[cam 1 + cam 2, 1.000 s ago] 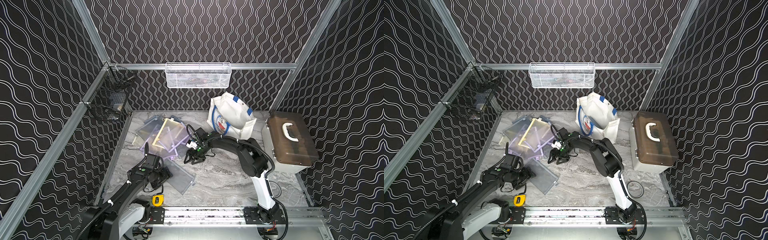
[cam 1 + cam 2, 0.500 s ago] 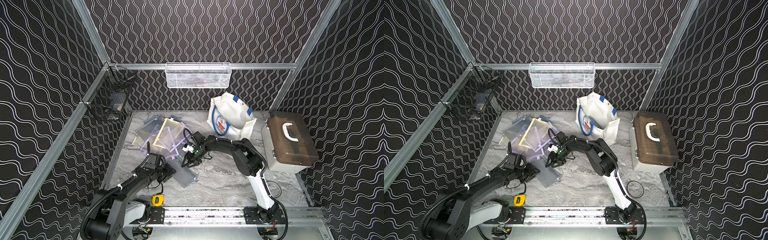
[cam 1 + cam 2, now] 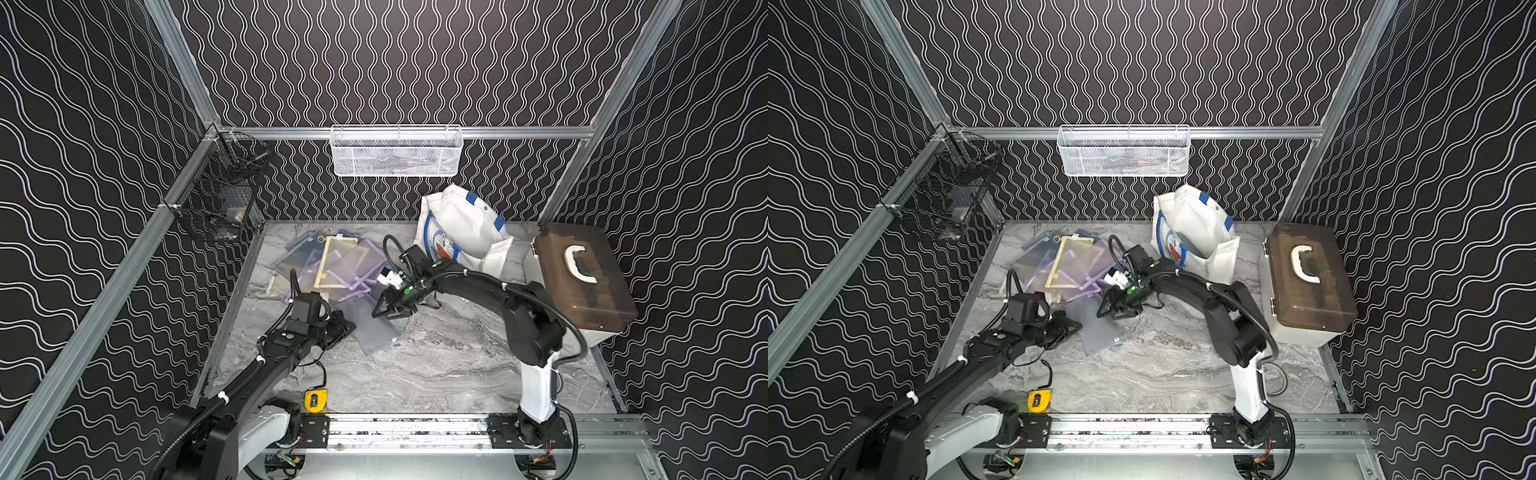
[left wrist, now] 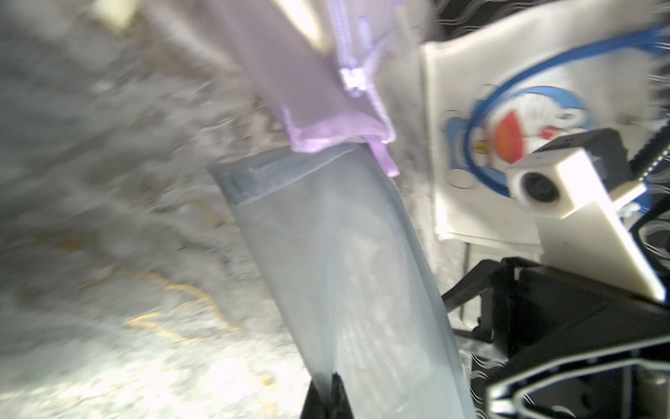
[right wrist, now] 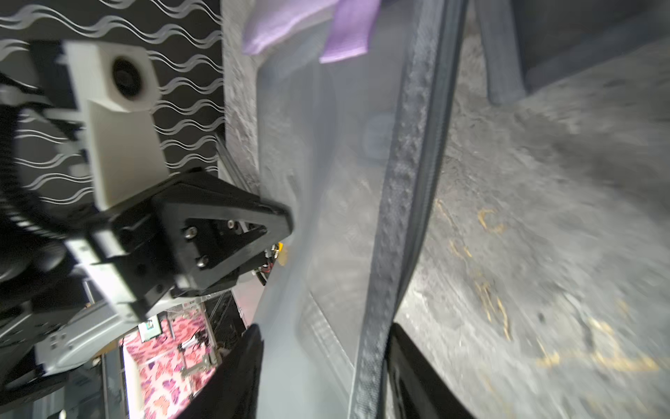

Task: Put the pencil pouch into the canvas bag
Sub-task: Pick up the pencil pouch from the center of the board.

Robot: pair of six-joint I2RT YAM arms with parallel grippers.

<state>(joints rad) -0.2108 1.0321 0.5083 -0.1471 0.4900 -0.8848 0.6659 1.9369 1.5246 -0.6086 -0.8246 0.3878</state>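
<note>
Pencil pouch (image 3: 371, 329) hangs tilted from the left gripper, between both grippers.
We see its long axis run diagonally from the pile of pouches (image 3: 345, 266) toward the front. The left gripper (image 4: 330, 393) is clenched on its edge, and the right gripper (image 5: 326, 344) is spread astride the zipper edge. Bare table lies before the canvas bag (image 3: 465, 226).

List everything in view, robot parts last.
grey pencil pouch: one, translucent grey, middle of the scene
other pouches: several, purple, yellow and grey, piled behind it
canvas bag: one, white, blue handles, at back
case: one, brown lid, white handle, beside the bag
wire basket: one, white, on the back rail
mesh basket: one, black, on the side rail
tape measure: one, yellow, front edge
left gripper: one, black, shut on the pouch's edge
right gripper: one, black, open astride the pouch's zip edge
</note>
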